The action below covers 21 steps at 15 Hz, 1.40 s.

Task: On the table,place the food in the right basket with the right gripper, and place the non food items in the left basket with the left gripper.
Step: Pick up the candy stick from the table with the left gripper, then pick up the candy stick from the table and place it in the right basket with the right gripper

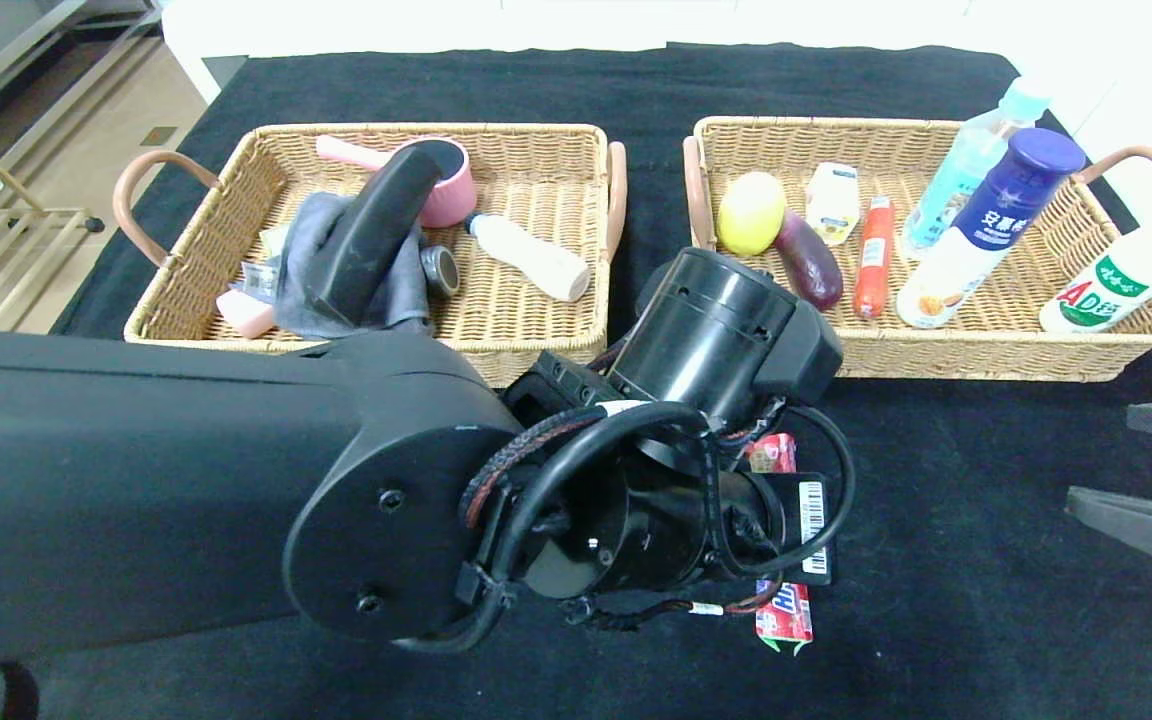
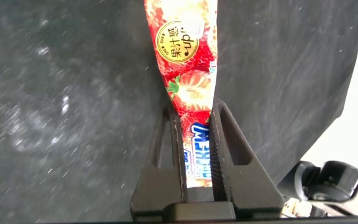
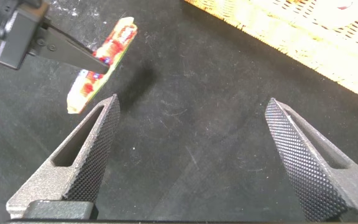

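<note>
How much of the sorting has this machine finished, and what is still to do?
Mostly done. The left wicker basket holds the grey cloth and other non-food; the right wicker basket holds the blue-capped white bottle and other food. In hand: the left gripper is shut on the red HI-CHEW candy stick, above the black tablecloth. Left: that candy belongs in the right basket. The right gripper is open beside it.

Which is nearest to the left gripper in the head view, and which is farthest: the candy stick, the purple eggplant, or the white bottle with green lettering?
1. The candy stick: clamped in the left gripper, over the table's front middle.
2. The purple eggplant: near end of the right basket.
3. The white bottle with green lettering: leaning on that basket's far right corner.
</note>
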Available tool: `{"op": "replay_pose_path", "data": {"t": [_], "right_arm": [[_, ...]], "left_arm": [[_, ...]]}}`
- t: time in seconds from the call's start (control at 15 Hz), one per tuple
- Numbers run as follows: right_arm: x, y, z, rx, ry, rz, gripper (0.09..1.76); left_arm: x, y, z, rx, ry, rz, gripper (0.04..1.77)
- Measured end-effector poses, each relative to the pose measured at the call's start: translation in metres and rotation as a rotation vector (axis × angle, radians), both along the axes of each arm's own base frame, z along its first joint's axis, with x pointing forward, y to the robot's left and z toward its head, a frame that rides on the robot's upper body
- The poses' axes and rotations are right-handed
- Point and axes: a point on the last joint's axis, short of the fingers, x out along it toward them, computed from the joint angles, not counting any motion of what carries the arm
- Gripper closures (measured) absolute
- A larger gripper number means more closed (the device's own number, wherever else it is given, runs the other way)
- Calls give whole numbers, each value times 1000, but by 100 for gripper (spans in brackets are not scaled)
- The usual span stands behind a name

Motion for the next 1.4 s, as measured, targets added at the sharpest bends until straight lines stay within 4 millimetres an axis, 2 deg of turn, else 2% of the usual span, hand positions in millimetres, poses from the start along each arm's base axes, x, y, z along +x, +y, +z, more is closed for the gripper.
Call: {"op": "replay_pose_path", "data": {"t": [0.13,0.2,0.4,0.67,1.07,1.4], "right_arm": [[0,0,0,0,1,0,14],[0,0,0,0,0,-1,14],[0,0,0,1,0,0,14],[0,0,0,0,0,0,14],[0,0,0,0,1,3,14],[0,0,-1,0,3,3,14]], "left_arm": [[1,-1,-3,5,0,5,150],[1,-1,-4,8,0,7,132],[1,-2,-5,11,0,6,92],[1,-1,-5,12,-2,8,59],[-1,2,1,9,-17,4,33],[-7,19,26,-6,-85,-18,22]]}}
